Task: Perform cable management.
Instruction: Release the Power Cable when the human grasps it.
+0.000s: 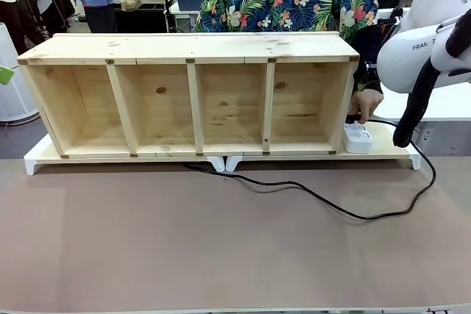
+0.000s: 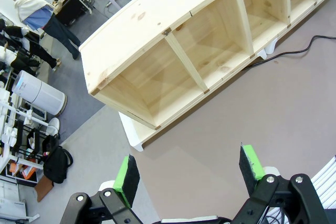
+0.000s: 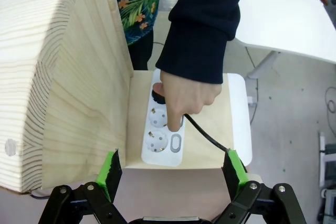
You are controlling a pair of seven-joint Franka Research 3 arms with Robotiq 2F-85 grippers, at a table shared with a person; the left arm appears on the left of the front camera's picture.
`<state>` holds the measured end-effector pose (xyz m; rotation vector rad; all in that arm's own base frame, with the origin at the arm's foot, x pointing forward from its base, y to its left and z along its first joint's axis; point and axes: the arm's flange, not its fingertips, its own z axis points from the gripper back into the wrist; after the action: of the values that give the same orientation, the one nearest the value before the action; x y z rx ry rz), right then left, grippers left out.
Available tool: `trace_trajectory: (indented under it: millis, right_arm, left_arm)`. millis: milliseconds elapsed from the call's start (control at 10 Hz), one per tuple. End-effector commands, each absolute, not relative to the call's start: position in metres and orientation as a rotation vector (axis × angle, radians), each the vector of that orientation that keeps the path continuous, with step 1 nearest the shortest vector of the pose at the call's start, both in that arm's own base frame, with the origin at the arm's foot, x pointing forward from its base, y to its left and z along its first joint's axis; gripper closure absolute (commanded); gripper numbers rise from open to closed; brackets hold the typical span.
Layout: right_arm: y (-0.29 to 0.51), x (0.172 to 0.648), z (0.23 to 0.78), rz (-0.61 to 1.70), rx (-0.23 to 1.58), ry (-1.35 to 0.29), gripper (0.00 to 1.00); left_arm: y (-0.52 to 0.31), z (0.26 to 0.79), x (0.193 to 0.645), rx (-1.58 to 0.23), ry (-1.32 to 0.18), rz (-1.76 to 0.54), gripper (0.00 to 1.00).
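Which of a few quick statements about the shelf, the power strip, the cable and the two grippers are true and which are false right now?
1. The power strip lies to one side of the wooden shelf, outside its end wall. True.
2. The person's hand is on the power strip. True.
3. The cable is coiled inside one shelf compartment. False: it trails loose across the table in front of the shelf.
4. The right gripper is shut on the cable. False: its jaws are open and hold nothing.
5. The left gripper is open and holds nothing, above the table. True.
6. The shelf has two compartments. False: it has four.
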<state>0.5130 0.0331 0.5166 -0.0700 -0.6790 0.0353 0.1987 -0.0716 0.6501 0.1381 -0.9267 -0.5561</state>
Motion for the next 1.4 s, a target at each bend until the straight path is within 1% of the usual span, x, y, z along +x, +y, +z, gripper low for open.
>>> trace_trajectory:
  millis: [0,1300]
  right_arm:
    - [0.0338,0.5132,0.5159,0.032,-0.065,-0.675,0.0]
    - [0.0338,0.5132,0.5159,0.032,-0.065,-0.675,0.0]
  left_arm:
    - [-0.0716,0.6502,0.1991,0.14,-0.928,-0.555,0.0]
    - [-0.0716,0.6502,0.1991,0.14,-0.928,-0.555,0.0]
